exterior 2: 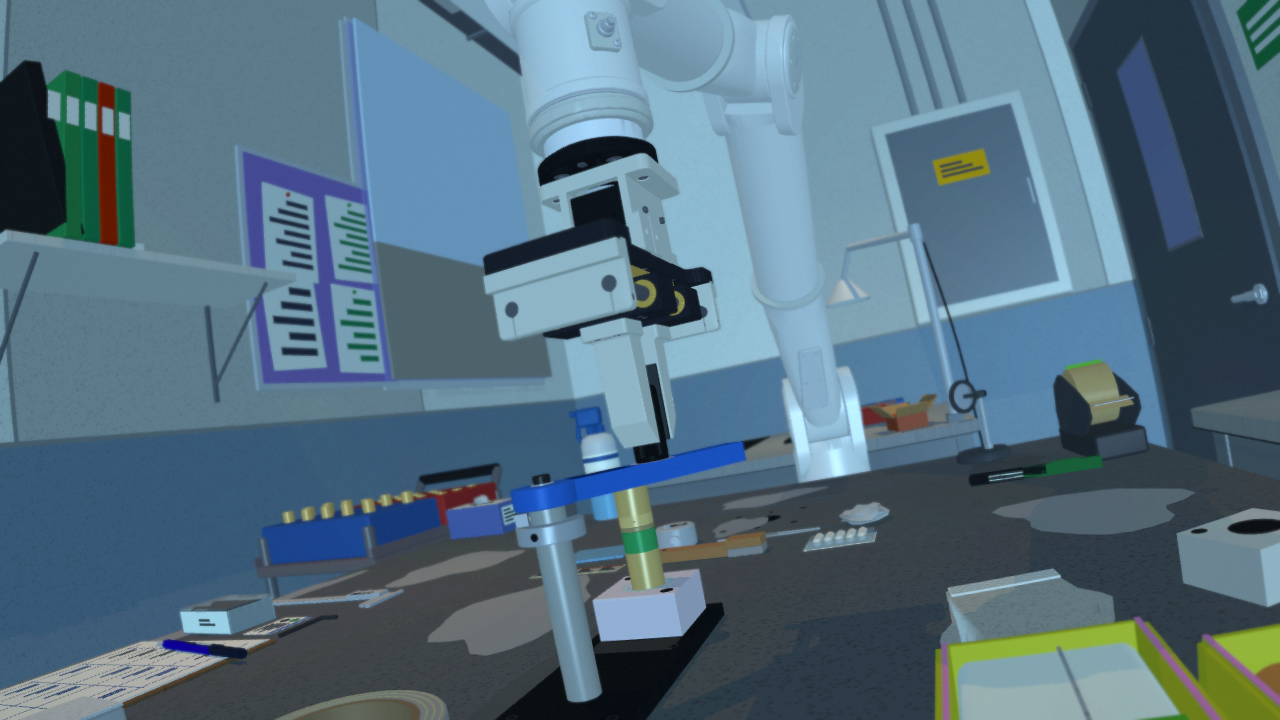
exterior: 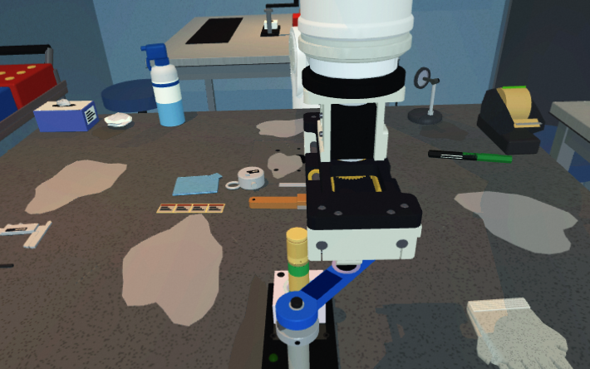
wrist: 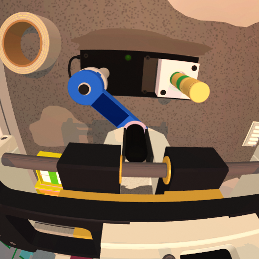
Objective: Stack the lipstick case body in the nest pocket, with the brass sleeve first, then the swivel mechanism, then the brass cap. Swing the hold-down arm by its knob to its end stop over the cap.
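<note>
The blue hold-down arm (exterior: 324, 285) reaches from its grey pivot post (exterior 2: 562, 609) out to the right of the lipstick stack (exterior: 297, 259), not over it. The stack stands upright in the white nest block (exterior 2: 646, 607): brass sleeve at the bottom, green swivel band (exterior 2: 641, 543) in the middle, brass cap (wrist: 199, 91) on top. The black knob (wrist: 134, 142) at the arm's free end sits clamped between the fingers of my gripper (wrist: 135, 141). My gripper hangs straight down over that end, and in the side camera its body hides the knob.
A yellow-green tray (exterior 2: 1056, 676) sits at the table's near corner beside a white block with a hole (exterior 2: 1233, 552). A tape roll (wrist: 23, 43) lies near the fixture's black base plate (wrist: 115, 73). A work glove (exterior: 517, 335), an orange-handled tool (exterior: 276, 202) and a marker (exterior: 470, 155) lie around.
</note>
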Robot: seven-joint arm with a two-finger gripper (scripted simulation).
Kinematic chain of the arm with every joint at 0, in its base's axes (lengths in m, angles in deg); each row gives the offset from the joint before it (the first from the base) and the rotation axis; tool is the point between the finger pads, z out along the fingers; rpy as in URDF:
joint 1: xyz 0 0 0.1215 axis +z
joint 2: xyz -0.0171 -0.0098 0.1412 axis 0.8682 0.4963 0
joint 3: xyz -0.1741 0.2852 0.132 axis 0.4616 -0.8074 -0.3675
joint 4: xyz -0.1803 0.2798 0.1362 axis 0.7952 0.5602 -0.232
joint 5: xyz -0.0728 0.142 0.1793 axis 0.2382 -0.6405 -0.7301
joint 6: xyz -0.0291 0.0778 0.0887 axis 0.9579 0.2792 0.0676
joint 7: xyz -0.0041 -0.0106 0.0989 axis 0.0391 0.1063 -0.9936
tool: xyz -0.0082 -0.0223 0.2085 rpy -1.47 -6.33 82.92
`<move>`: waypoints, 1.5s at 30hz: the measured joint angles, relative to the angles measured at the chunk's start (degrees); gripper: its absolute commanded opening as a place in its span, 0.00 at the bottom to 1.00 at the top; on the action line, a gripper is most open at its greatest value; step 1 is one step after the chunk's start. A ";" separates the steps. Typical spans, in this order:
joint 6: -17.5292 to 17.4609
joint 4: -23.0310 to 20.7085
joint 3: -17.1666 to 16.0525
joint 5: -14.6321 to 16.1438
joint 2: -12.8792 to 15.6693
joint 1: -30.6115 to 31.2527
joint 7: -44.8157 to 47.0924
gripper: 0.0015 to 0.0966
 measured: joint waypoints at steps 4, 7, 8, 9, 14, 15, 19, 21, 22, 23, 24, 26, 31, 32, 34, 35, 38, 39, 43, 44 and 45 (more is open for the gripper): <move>-0.54 0.90 -0.05 0.06 -0.34 -0.14 0.38 0.01; -0.89 1.49 -0.08 0.10 -0.56 -0.27 0.66 0.01; -1.00 1.67 -0.09 0.11 -0.63 -0.31 0.75 0.01; -1.10 1.85 -0.11 0.12 -0.69 -0.36 0.84 0.01; -1.55 2.61 -0.17 0.18 -0.98 -0.61 1.27 0.01; -1.62 2.74 -0.18 0.19 -1.03 -0.66 1.36 0.01; -1.88 3.19 -0.22 0.23 -1.20 -0.87 1.68 0.01; -1.98 3.37 -0.24 0.24 -1.27 -0.98 1.83 0.01; -2.02 3.46 -0.25 0.25 -1.30 -1.04 1.90 0.01; -2.06 3.53 -0.26 0.26 -1.33 -1.10 1.97 0.01; -2.10 3.60 -0.27 0.27 -1.36 -1.15 2.04 0.01; -2.17 3.73 -0.29 0.28 -1.41 -1.26 2.18 0.01; -2.27 3.96 -0.34 0.31 -1.50 -1.53 2.48 0.01; -2.29 3.99 -0.34 0.32 -1.51 -1.58 2.54 0.01; -2.31 4.04 -0.36 0.33 -1.53 -1.68 2.65 0.01; -2.32 4.07 -0.36 0.34 -1.54 -1.73 2.70 0.01; -2.33 4.11 -0.38 0.35 -1.56 -1.87 2.84 0.01; -2.33 4.13 -0.39 0.35 -1.57 -1.91 2.88 0.01; -2.33 4.15 -0.40 0.37 -1.58 -2.08 3.03 0.01; -2.32 4.15 -0.41 0.37 -1.58 -2.12 3.07 0.01; -2.32 4.15 -0.41 0.38 -1.58 -2.15 3.10 0.01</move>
